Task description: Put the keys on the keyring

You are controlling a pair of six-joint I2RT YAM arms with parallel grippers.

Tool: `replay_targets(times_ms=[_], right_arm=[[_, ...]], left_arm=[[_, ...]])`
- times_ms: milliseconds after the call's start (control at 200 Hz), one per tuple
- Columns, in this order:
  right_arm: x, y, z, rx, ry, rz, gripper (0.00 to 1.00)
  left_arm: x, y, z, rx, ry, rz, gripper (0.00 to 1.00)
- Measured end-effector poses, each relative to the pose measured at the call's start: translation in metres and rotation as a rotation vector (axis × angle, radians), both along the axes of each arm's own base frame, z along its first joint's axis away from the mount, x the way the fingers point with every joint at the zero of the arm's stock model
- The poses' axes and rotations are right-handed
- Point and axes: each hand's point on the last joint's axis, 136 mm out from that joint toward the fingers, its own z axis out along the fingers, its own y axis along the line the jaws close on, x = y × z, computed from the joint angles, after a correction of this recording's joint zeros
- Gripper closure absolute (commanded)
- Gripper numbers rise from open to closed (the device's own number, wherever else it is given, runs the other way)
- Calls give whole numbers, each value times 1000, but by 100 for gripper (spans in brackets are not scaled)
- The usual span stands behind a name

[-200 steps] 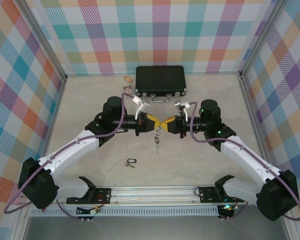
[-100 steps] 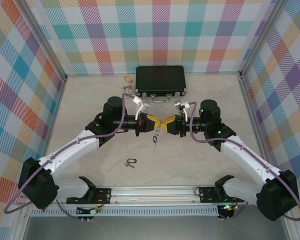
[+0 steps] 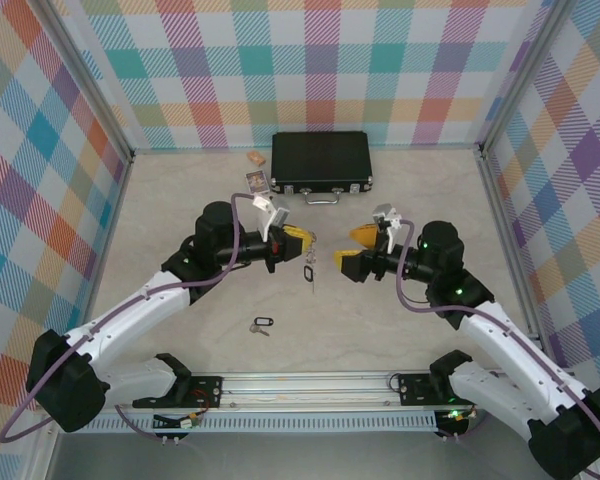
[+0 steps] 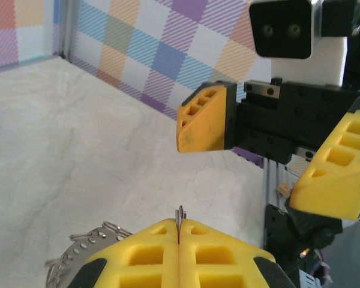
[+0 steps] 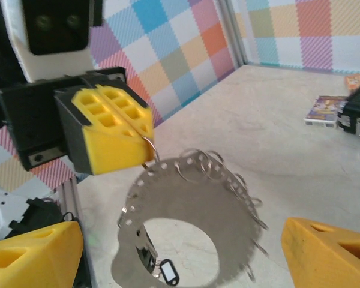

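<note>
The keyring [image 5: 219,201], a flat grey hoop with holes and small wire loops on its rim, hangs in the air from my left gripper [image 3: 301,239]. That gripper is shut on one wire loop [image 4: 180,214] at the rim. One of the keys [image 5: 167,273], with a black oval tag, dangles from the bottom of the hoop. The other key [image 3: 261,324] lies on the table in front of the arms. My right gripper [image 3: 353,248] stands open to the right of the keyring [image 3: 311,260], not touching it, with its yellow fingers [image 5: 33,255] on either side.
A black case [image 3: 320,161] lies at the back of the table, with its handle facing me. Two small cards [image 3: 255,170] lie to the left of it. A metal rail [image 3: 300,388] runs along the near edge, and checked walls close in three sides.
My right gripper has opened, let go of the keyring and drawn back to the right. The left gripper keeps its hold and has shifted slightly, so the hoop hangs from it alone.
</note>
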Motion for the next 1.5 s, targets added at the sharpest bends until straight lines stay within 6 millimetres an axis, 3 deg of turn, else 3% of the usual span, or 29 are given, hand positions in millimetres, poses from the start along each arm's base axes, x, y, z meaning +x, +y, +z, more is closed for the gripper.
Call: replay_targets(times_ms=[215, 330, 560, 815, 1010, 1080, 1160, 1500], right_arm=[[11, 9, -39, -49, 125, 1, 30], [3, 21, -69, -86, 213, 36, 38], [-26, 65, -120, -186, 327, 161, 56], [-54, 125, -180, -355, 424, 281, 62], [-63, 171, -199, -422, 429, 304, 63], [-64, 187, -206, -450, 440, 292, 71], [-63, 199, -213, -474, 470, 269, 71], [-65, 207, -245, -572, 632, 132, 73]], left_arm=[[15, 16, 2, 13, -42, 143, 100], [29, 30, 9, 20, -78, 266, 100], [50, 72, 20, 29, -136, 536, 100], [57, 126, 36, 23, -197, 817, 100], [50, 156, 51, -8, -238, 945, 100], [48, 163, 53, -12, -247, 969, 100], [46, 167, 54, -16, -252, 984, 100], [40, 176, 59, -38, -268, 1012, 100]])
